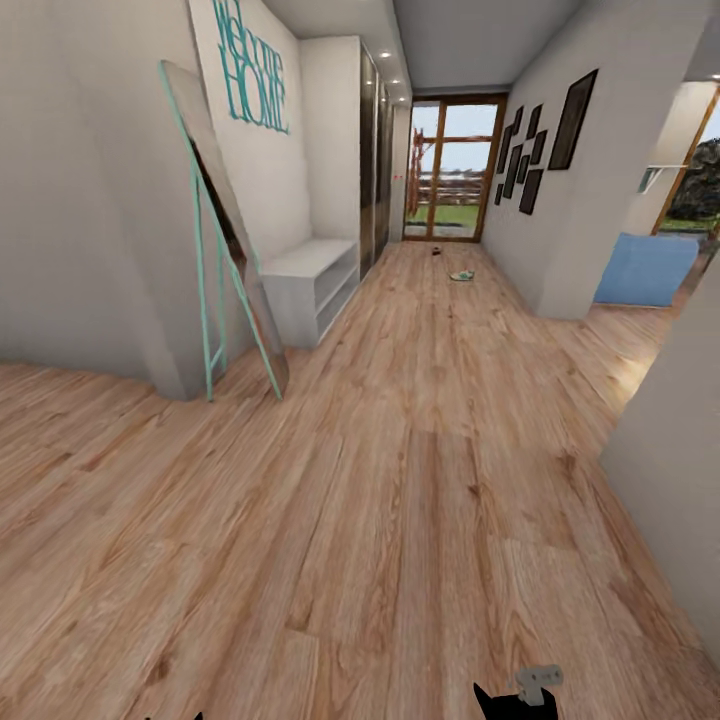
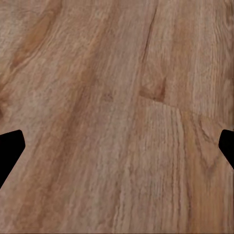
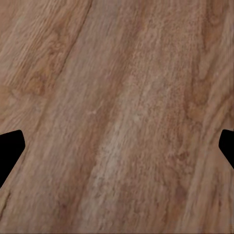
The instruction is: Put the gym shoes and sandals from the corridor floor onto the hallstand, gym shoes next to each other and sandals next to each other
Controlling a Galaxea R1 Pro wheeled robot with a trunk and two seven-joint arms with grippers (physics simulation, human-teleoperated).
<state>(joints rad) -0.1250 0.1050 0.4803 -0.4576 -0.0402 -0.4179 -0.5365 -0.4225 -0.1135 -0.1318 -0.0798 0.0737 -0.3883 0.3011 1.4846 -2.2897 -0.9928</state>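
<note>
A light brown wood-plank corridor floor (image 1: pixel 400 480) runs away from the robot toward a wood-framed glass door (image 1: pixel 452 168) at the far end. On the floor near that door lies 1 cream-white gym shoe with green trim (image 1: pixel 462 275), and just beyond it a small dark shape (image 1: pixel 436 251), too small to name. A pale grey low bench with 2 open shelves (image 1: pixel 312 285) stands against the left wall, beside a tall leaning mirror with a teal frame (image 1: pixel 228 235).

The left gripper (image 2: pixel 117 151) and the right gripper (image 3: pixel 117 151) each hang over bare planks, fingers (image 2: pixel 9 148) spread wide apart, nothing between them.
</note>
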